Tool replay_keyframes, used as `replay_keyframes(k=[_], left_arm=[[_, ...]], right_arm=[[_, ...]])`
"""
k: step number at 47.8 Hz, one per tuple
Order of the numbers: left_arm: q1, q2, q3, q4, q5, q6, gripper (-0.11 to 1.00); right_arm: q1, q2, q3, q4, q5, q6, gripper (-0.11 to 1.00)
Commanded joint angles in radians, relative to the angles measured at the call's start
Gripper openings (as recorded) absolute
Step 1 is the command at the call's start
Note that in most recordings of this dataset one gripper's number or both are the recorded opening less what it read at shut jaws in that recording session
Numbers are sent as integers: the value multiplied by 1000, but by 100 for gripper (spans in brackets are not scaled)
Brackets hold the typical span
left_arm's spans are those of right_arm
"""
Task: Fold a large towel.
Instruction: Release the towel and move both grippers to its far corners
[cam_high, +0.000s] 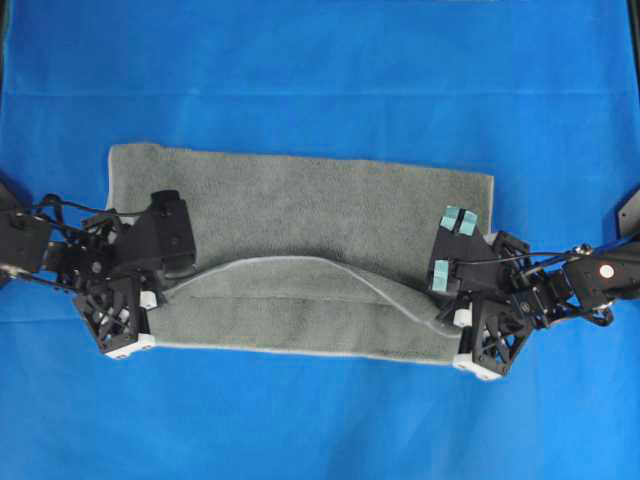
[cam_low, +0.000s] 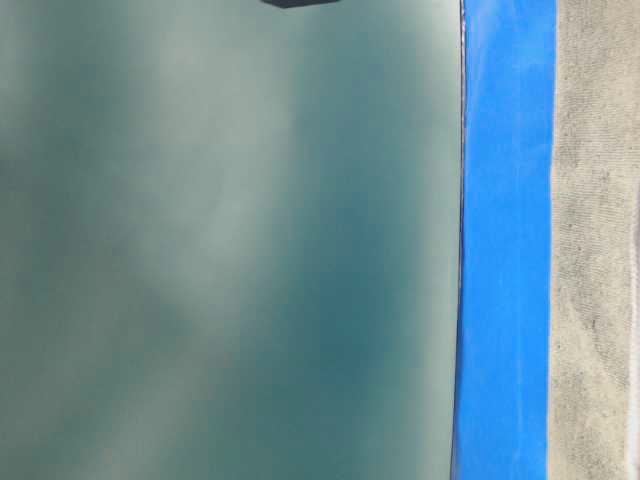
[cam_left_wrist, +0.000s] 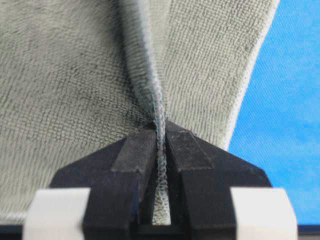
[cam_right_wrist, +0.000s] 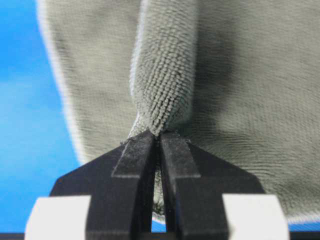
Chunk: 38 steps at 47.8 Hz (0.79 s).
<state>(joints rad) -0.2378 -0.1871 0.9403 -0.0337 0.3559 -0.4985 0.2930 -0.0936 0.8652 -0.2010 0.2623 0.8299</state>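
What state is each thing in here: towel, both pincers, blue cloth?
Towel: partly folded, one long edge lifted in a sagging ridge between the pincers, the rest flat.
Left pincer: shut on the towel's edge.
Right pincer: shut on a bunched bit of towel.
Blue cloth: spread flat under the towel.

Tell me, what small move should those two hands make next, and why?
Probably carry the pinched edge on toward the near side. The left hand and right hand each grip the towel, whose lifted edge sags mid-towel, the fold only half made.
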Motion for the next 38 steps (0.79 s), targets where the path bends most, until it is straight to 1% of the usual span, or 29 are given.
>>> replay_keyframes(k=[1,4,6,9,11,15,18,19,21,25,30,34,38], left_arm=[[-17,3,-18,0,-14,3,1],[-25,0,-17,2,-14,3,2],[-31,-5,-14,0,-12,0,6],[-40,-11,-8,0,-8,0,21],[-55,-23,0,0,3,2,35],[-86,-44,11,2,26,11,61],[-101,-66,26,2,49,8,76],[-103,-80,35,3,61,2,79],[-104,-97,46,3,77,-2,77],[-101,-133,61,5,89,-3,74],[-80,-199,55,14,91,15,74],[-25,-259,46,28,87,41,74],[55,-313,48,31,81,94,74]], right_arm=[[15,-9,-21,3,-51,-2,2],[20,-9,-18,2,-57,0,3],[23,-9,-20,3,-55,2,3],[32,-9,-21,5,-49,2,3],[40,-9,-23,2,-37,0,13],[51,-18,-14,2,-2,-2,39],[58,-38,2,3,34,2,56],[58,-46,5,3,41,2,62],[58,-64,12,3,52,3,66],[58,-106,20,0,58,2,60],[51,-170,20,-41,60,-2,61],[21,-210,21,-92,61,0,61],[-43,-232,26,-130,78,0,61]])
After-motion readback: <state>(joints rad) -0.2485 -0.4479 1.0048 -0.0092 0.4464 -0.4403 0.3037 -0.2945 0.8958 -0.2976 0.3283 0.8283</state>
